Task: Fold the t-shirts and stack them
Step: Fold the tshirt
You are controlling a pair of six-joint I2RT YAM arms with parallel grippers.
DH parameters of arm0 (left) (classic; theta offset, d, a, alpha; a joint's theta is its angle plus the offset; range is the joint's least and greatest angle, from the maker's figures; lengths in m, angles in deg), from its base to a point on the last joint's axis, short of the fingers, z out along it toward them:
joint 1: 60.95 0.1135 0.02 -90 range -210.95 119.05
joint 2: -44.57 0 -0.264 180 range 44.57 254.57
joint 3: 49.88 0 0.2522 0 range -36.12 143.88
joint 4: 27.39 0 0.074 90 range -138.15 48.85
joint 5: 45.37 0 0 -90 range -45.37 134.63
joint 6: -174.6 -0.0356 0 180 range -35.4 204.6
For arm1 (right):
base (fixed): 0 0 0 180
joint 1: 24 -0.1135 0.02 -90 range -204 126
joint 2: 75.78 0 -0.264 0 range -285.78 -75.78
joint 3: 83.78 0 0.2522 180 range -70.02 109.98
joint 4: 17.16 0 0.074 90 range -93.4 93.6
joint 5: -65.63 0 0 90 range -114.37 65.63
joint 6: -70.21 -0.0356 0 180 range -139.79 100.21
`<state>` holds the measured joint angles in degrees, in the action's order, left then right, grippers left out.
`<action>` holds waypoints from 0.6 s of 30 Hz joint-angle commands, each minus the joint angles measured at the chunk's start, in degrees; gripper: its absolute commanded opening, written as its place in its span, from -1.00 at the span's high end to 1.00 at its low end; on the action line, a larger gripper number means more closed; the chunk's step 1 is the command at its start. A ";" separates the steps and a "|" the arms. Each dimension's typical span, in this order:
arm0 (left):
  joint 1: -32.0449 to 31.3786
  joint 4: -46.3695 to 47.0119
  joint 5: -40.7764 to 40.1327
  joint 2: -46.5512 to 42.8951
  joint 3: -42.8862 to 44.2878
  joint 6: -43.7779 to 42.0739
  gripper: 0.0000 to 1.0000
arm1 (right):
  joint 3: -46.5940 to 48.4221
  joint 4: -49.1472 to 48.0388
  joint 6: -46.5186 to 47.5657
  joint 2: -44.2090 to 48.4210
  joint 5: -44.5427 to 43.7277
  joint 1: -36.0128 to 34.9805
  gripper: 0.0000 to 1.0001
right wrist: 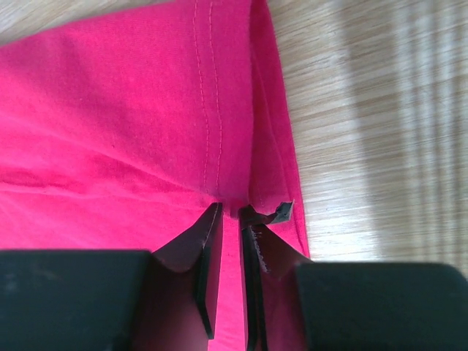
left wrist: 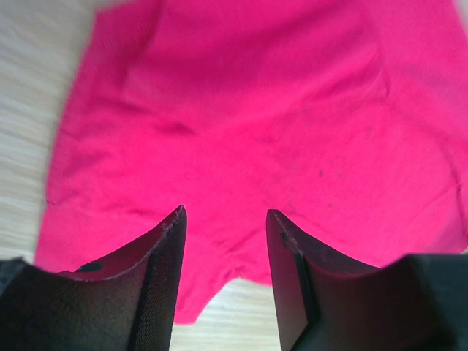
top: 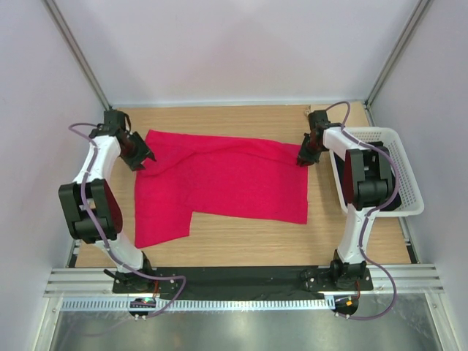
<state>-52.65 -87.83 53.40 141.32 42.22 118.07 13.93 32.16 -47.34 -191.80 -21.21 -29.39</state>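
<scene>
From above, a crimson t-shirt (top: 227,183) lies spread across the middle of a wooden table (top: 241,241), one flap hanging toward the near left, with an arm posted at each far corner. The left gripper (top: 142,162) is at the shirt's far left corner and the right gripper (top: 302,161) at its far right corner. A white lattice basket (top: 374,131) stands just beyond the right arm. The left wrist camera shows the left gripper (left wrist: 225,213) over the t-shirt (left wrist: 256,110), its two dark fingers (left wrist: 164,248) standing well apart above the cloth's near edge, where it meets pale wood (left wrist: 29,110). They do not touch the fabric. The right wrist camera shows the right gripper (right wrist: 229,210) drawn to a narrow slit and closing on a small ridge of the t-shirt (right wrist: 110,110) beside its double-stitched hem, with bare tabletop (right wrist: 365,110) just to the side.
</scene>
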 commanded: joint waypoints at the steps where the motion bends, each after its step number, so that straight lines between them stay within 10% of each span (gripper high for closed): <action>1: 4.08 1.23 -0.61 1.68 5.49 -2.88 -0.02 | 3.24 1.09 0.30 -0.60 -0.08 0.20 0.57; 10: 5.85 13.52 11.61 14.69 14.82 -0.98 0.47 | 5.79 2.24 0.92 -2.27 1.32 0.29 0.68; 18: 4.10 19.51 12.23 24.09 21.14 3.35 0.41 | 6.76 2.68 0.92 -2.98 1.68 0.20 0.87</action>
<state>-47.82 -73.73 63.35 163.99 59.67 119.25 18.49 34.43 -46.86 -195.06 -20.27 -29.21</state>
